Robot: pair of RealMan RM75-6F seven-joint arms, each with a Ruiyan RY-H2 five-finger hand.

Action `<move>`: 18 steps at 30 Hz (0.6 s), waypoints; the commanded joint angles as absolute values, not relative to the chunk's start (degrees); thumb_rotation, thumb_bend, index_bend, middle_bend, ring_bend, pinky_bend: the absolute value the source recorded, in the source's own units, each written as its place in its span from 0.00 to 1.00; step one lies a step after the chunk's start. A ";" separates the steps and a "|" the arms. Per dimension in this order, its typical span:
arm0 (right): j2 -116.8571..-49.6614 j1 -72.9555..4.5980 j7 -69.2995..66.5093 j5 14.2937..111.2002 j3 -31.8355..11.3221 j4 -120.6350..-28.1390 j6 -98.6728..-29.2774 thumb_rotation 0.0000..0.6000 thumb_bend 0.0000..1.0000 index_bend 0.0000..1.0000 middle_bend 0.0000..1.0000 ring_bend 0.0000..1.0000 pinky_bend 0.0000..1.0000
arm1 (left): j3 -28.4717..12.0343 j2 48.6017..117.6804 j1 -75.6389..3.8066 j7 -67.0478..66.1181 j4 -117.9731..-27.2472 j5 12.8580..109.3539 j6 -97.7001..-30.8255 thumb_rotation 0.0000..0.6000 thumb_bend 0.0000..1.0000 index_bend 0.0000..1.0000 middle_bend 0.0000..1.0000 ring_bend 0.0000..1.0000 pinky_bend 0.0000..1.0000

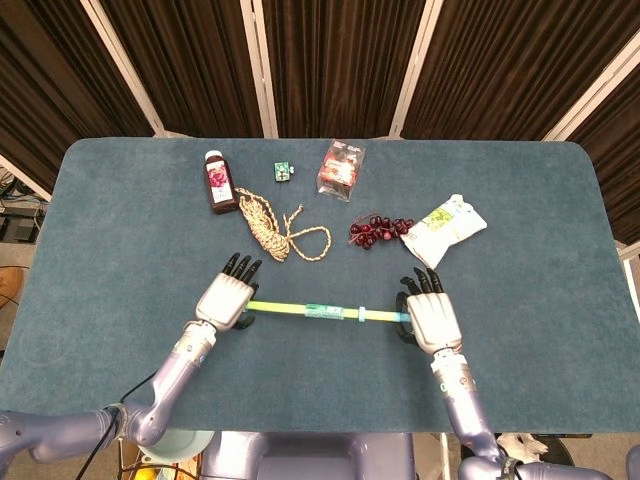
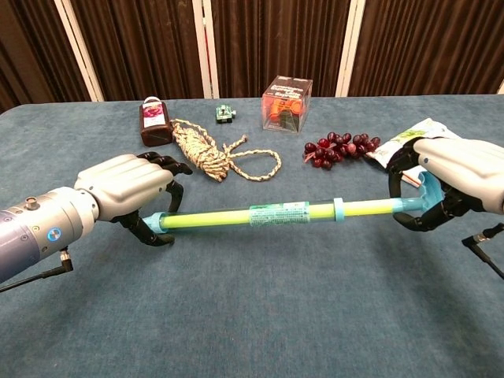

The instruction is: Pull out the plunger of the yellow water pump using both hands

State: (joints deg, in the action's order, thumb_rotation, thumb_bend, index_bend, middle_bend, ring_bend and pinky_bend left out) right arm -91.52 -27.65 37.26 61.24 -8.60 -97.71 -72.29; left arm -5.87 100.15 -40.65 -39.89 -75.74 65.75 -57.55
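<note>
The yellow water pump (image 2: 236, 216) is held level just above the table (image 2: 260, 315), between the two hands, and the likeliest failure is a slip: if the left hand (image 2: 130, 189) is not firmly wrapped on the barrel, the whole pump may follow the pull with the plunger staying in. The left hand's fingers curl loosely around the barrel's blue-capped end, not plainly clamped. The right hand (image 2: 449, 177) grips the blue plunger handle (image 2: 421, 201), fingers hooked through it.
</note>
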 commanded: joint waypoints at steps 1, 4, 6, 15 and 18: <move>-91.24 -27.65 37.18 61.12 -8.68 -97.96 -72.32 1.00 0.49 0.71 0.24 0.06 0.05 | -5.77 100.08 -40.61 -39.80 -75.88 65.84 -57.68 1.00 0.34 0.54 0.07 0.00 0.02; -90.72 -27.63 37.11 61.16 -8.73 -98.10 -72.42 1.00 0.49 0.71 0.24 0.06 0.05 | -5.73 99.68 -40.56 -39.22 -76.46 66.56 -58.19 1.00 0.36 0.54 0.07 0.00 0.02; -90.32 -27.61 37.01 61.01 -8.84 -98.18 -72.44 1.00 0.49 0.71 0.24 0.06 0.05 | -5.68 99.08 -40.49 -38.90 -77.23 67.11 -58.59 1.00 0.39 0.55 0.07 0.00 0.02; -88.92 -27.41 36.75 60.37 -8.94 -98.09 -72.63 1.00 0.49 0.71 0.24 0.06 0.05 | -5.54 94.69 -39.91 -39.03 -82.61 68.55 -60.44 1.00 0.42 0.55 0.07 0.00 0.02; -88.53 -27.34 36.57 60.12 -9.19 -97.90 -72.80 1.00 0.49 0.71 0.24 0.06 0.05 | -5.37 93.11 -39.55 -38.91 -84.57 68.99 -61.04 1.00 0.42 0.55 0.07 0.00 0.02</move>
